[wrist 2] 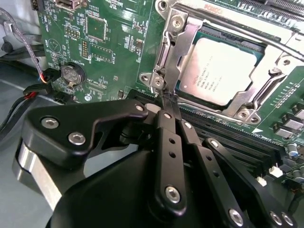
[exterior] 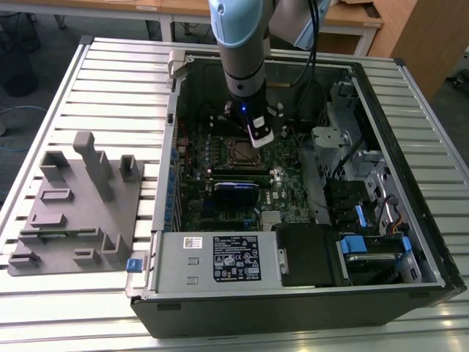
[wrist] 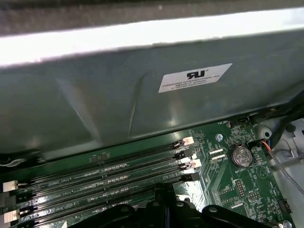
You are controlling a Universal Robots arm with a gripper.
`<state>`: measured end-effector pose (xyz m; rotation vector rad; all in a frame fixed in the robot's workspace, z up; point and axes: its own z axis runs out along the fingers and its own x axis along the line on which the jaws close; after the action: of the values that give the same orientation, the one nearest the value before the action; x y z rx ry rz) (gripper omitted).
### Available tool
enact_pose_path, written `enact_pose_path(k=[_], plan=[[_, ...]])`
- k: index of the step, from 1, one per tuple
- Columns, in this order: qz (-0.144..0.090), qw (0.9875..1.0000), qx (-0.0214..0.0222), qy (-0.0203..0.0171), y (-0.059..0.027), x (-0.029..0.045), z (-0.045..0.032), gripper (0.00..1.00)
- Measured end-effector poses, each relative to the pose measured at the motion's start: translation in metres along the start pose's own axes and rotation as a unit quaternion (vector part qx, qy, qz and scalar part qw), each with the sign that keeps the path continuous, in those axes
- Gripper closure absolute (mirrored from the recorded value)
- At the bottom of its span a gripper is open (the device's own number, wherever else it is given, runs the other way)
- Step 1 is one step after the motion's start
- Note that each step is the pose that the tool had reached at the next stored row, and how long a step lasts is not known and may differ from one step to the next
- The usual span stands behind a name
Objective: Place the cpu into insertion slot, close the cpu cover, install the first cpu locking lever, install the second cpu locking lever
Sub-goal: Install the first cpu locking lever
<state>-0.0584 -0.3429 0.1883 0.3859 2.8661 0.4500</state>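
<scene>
One cpu [wrist 2: 219, 70] under cpu cover [wrist 2: 176, 45], tool [wrist 2: 167, 100] tips pinched together.

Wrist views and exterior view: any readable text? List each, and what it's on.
Nothing reads reliably.
cpu: several lines of dark print on its metal face, too small.
white sticker on the grey case wall: a logo and fine lines, blurred.
power supply label: dense print, too small.
motherboard: white silkscreen marks, too small.

Slatted metal table [exterior: 110, 88] (wooden desks [exterior: 352, 22] behind)
</scene>
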Motion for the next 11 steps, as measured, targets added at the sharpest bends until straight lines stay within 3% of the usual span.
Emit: enact_pose_path(k=[11], plan=[[0.0, 1.0, -0.0035, -0.0007, -0.003, 0.0006, 0.0006, 0.9]])
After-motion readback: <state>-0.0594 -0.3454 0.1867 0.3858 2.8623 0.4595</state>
